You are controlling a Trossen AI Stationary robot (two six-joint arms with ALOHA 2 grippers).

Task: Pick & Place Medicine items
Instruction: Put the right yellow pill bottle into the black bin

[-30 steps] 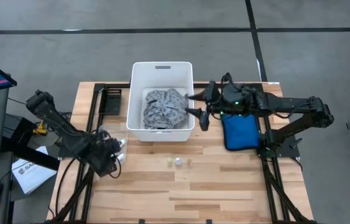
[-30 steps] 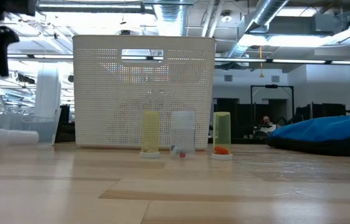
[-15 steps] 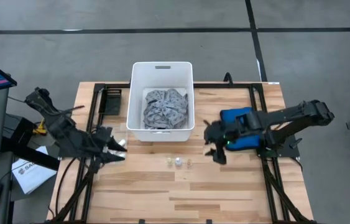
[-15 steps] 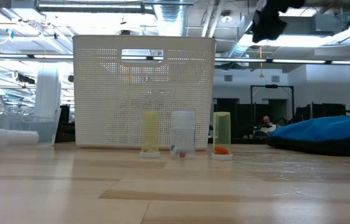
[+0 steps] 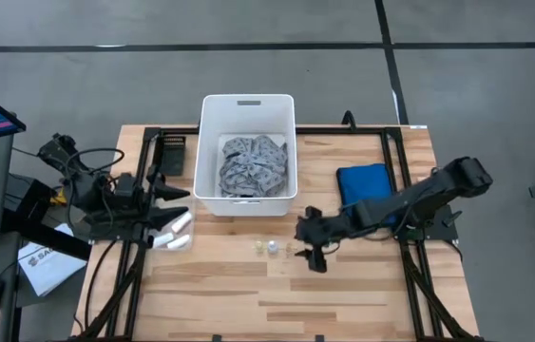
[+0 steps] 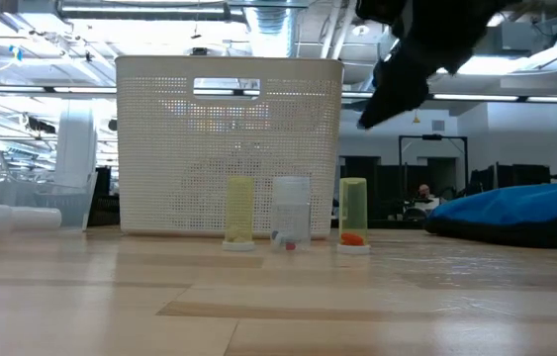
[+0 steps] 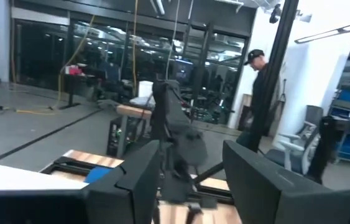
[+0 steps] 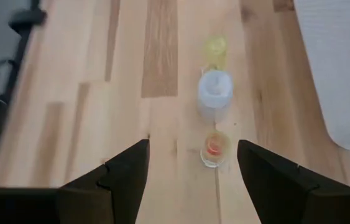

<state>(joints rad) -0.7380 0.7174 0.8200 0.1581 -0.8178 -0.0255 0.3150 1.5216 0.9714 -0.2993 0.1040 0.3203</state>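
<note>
Three tiny vials stand upright in a row on the table in front of the white bin: a yellowish one (image 6: 239, 210), a clear one (image 6: 291, 210) and one with an orange bit inside (image 6: 353, 212). From above they show as a row (image 5: 274, 249). My right gripper (image 5: 304, 246) is open and hovers above the table just right of that row. In its wrist view the orange vial (image 8: 213, 148) lies ahead between the fingers. White tubes (image 5: 176, 234) lie at the table's left. My left gripper (image 5: 174, 204) is open and raised beside them.
The white perforated bin (image 5: 208, 152) holds a grey patterned cloth (image 5: 253, 163). A blue padded pouch (image 5: 364, 185) lies right of the bin. Bare wood stretches along the near half of the table (image 5: 277, 294). A person (image 7: 260, 93) stands in the room beyond.
My right gripper has left the bin's right rim, swung toward the near edge, and come down beside the vial row. My left gripper has drawn back from the white tubes toward the far edge. The vials have stayed put.
</note>
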